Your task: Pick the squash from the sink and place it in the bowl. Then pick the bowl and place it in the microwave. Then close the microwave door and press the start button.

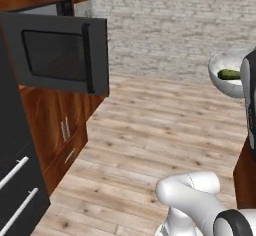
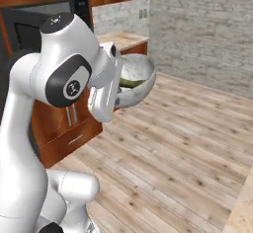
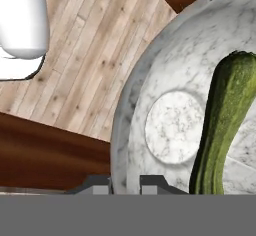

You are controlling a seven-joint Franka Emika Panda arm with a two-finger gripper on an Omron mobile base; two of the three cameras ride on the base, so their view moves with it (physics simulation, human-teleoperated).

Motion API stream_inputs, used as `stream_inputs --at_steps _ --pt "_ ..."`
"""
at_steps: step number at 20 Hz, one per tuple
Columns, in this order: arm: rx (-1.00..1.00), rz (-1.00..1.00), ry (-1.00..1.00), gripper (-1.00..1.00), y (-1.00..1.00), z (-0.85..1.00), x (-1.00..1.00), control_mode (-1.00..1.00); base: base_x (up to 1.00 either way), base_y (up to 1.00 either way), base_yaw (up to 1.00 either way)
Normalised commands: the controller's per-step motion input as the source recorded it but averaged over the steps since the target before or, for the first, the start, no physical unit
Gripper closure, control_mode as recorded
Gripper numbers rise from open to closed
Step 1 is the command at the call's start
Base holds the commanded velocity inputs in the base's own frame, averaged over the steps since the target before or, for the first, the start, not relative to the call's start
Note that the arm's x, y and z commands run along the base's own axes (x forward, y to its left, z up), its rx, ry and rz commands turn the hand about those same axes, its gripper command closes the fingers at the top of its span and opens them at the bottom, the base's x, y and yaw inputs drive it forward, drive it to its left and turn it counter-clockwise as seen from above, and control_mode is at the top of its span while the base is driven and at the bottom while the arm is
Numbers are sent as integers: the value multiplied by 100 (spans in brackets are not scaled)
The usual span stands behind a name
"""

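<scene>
The bowl is pinched by its rim between the gripper jaws, kept level so the squash stays inside for carrying to the microwave door.

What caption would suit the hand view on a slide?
Gripper pinching the rim of the marble-white bowl, green squash lying inside, above the wooden floor.

**Bowl held aloft above the floor**

The white arm fills the left side. Beyond its wrist, the bowl hangs over the wooden floor, the squash lying inside. Brown cabinets stand behind, a brick wall to the right.
</scene>
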Motion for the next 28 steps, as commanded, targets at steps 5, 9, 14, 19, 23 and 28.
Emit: stream_inputs --at_steps 5,9,14,19,23,28 --pt "0 0 0 100 0 0 0 100 98 -52 -48" --pt "0 0 0 100 0 0 0 100 100 -27 -35" --pt "0 0 0 100 0 0 0 100 100 -27 17" --pt "0 0 0 100 0 0 0 100 75 -29 75" --pt "0 0 0 100 0 0 0 100 78 -23 78" --pt "0 0 0 100 0 0 0 100 96 -17 75"
